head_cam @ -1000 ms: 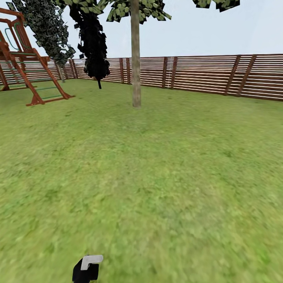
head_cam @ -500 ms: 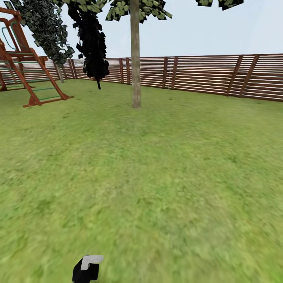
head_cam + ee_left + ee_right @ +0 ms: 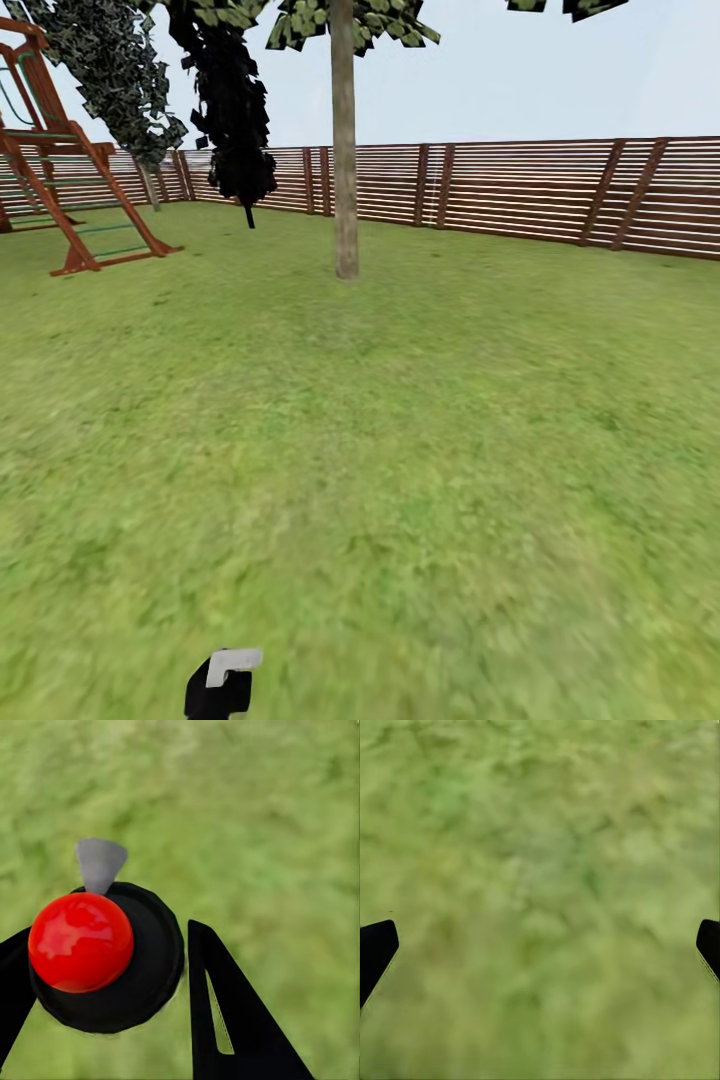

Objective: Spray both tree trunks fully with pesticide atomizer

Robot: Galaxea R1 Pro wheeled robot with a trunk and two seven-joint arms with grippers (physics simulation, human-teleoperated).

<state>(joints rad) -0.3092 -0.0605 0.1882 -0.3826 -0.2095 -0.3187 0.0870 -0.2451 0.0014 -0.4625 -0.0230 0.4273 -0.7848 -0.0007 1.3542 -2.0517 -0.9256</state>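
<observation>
The pesticide atomizer (image 3: 105,960) has a red ball on a round black cap and a grey nozzle. My left gripper (image 3: 105,937) is shut on it, with a black finger (image 3: 225,1012) on each side, over the grass. The atomizer's black top and grey nozzle (image 3: 224,680) show at the bottom edge of the head view. A tree trunk (image 3: 345,160) stands straight ahead on the lawn, far off. A second tree (image 3: 110,70) leans near the far left fence. My right gripper (image 3: 540,937) is open over bare grass.
A brown slat fence (image 3: 520,190) bounds the lawn at the back. A red-brown wooden play frame (image 3: 60,180) stands at the far left. A black-leaved plant (image 3: 232,110) stands left of the trunk. Wide green lawn (image 3: 400,450) lies between me and the tree.
The whole head view has shifted: the camera has moved slightly forward, so the play frame slides left. The atomizer stays in the left gripper.
</observation>
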